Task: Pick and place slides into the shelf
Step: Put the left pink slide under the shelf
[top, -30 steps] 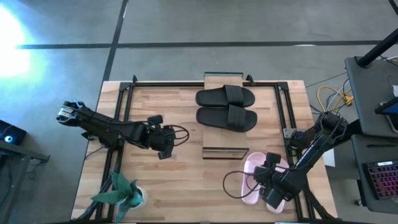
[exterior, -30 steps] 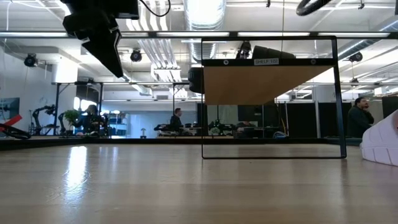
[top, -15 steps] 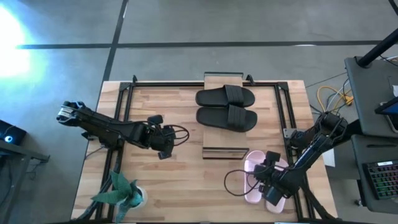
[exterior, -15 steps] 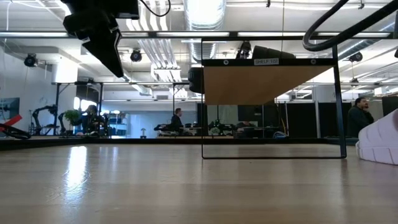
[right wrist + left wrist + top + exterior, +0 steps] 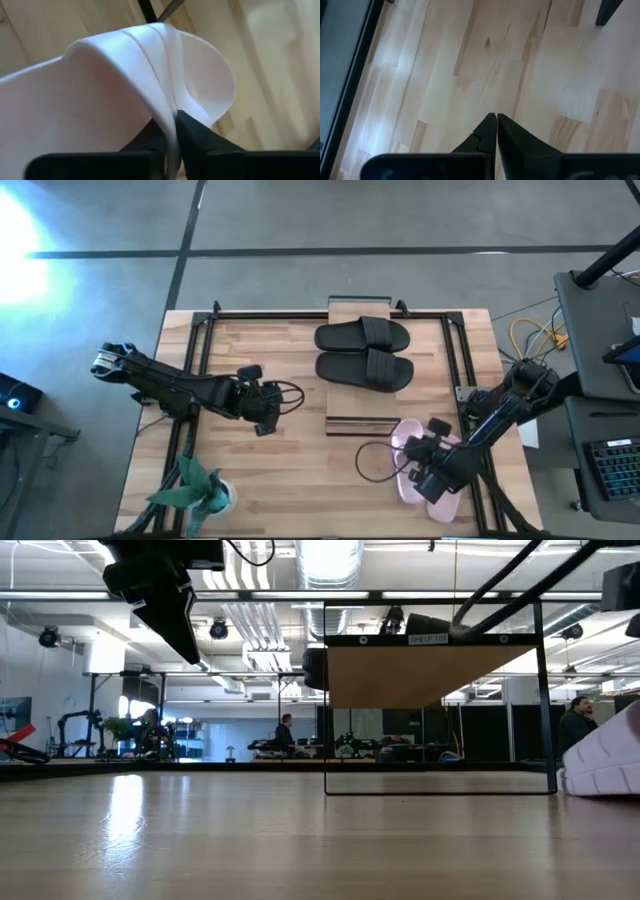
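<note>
Step in hand: your right gripper (image 5: 428, 477), at the lower right of the high view, is pinched tight on the strap of a pink slide (image 5: 150, 75). The right wrist view shows the strap edge nipped between the closed fingers, with the sole curling away above them. In the low view that slide (image 5: 603, 762) sits at the right edge, tilted, so judge it mid-lift or mid-drag rather than at rest.

Your left gripper (image 5: 262, 412) waits at centre left of the high view, fingers pressed together on nothing, above bare table (image 5: 445, 65).

The black slides (image 5: 364, 353) lie side by side at upper centre of the high view, on the shelf (image 5: 361, 307). The shelf's wooden top shows behind and in front of them.

Next move, as a judgement: carry the pink slide up and left toward the shelf, clearing its near edge and dark frame. Keep the strap gripped, since the soft, matte sole may swing.
</note>
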Motion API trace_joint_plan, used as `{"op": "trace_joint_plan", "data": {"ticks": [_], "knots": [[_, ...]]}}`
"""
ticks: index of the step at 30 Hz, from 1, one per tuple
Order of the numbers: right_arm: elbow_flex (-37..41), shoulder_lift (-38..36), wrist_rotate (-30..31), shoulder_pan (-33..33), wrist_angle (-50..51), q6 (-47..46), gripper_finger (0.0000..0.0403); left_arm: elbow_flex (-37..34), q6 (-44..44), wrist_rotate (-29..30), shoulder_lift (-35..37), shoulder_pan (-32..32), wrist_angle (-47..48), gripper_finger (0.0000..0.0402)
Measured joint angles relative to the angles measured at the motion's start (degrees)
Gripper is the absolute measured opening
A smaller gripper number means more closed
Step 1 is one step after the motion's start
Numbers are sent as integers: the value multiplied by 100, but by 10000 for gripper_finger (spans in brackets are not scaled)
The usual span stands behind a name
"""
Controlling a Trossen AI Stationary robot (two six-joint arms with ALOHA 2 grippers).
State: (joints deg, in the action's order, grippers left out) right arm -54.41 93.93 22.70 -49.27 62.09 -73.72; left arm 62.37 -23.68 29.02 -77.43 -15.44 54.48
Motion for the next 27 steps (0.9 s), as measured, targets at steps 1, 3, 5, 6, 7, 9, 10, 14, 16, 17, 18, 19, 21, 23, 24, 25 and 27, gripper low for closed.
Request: {"op": "trace_joint_plan", "data": {"ticks": [1, 3, 5, 6, 7, 9, 10, 14, 16, 17, 18, 19, 21, 23, 24, 25, 27], "knots": [[-47, 0, -138, 4, 22, -101, 18, 0, 0, 0, 0, -2, 0, 0], [-219, 0, -362, -33, 26, -296, 14, 0, -2, -2, 0, -2, -4, 0], [-441, -34, -464, -87, -17, -444, 13, 0, -44, -17, 0, 0, -47, 0], [-564, -51, -476, -92, -38, -502, 13, 0, -126, -48, 0, 5, -91, 0], [-682, -76, -471, -94, -76, -566, 12, 0, -201, -129, 0, 10, -155, 0], [-879, -124, -370, -94, -152, -709, 12, 0, -301, -279, 0, 38, -380, 0], [-980, -148, -260, -92, -180, -801, 12, 0, -305, -353, 0, 42, -521, 0], [-1314, -333, 264, -95, -188, -1218, 12, 0, -297, -444, 0, 44, -1061, 0], [-1450, -429, 490, -96, -189, -1403, 12, 0, -233, -445, 21, 44, -1150, 0], [-1526, -477, 616, -80, -199, -1481, 12, 0, -134, -443, 41, 39, -1147, 0], [-1608, -526, 725, -63, -211, -1515, 12, 0, -12, -439, 77, 21, -1151, 0], [-1695, -580, 823, -46, -265, -1521, 12, 0, 81, -405, 121, -8, -1144, 0], [-1875, -647, 978, 1, -426, -1498, 11, 0, 215, -300, 256, -106, -1141, 0], [-2054, -685, 1103, 72, -742, -1302, 11, 0, 303, -234, 446, -179, -1145, 0], [-2145, -691, 1167, 104, -935, -1176, 11, 0, 304, -192, 551, -219, -1149, 0], [-2235, -695, 1231, 156, -1122, -1048, 11, 0, 302, -153, 666, -243, -1150, 0], [-2378, -699, 1366, 268, -1528, -730, 11, 0, 298, -122, 919, -304, -1161, 0]]}}
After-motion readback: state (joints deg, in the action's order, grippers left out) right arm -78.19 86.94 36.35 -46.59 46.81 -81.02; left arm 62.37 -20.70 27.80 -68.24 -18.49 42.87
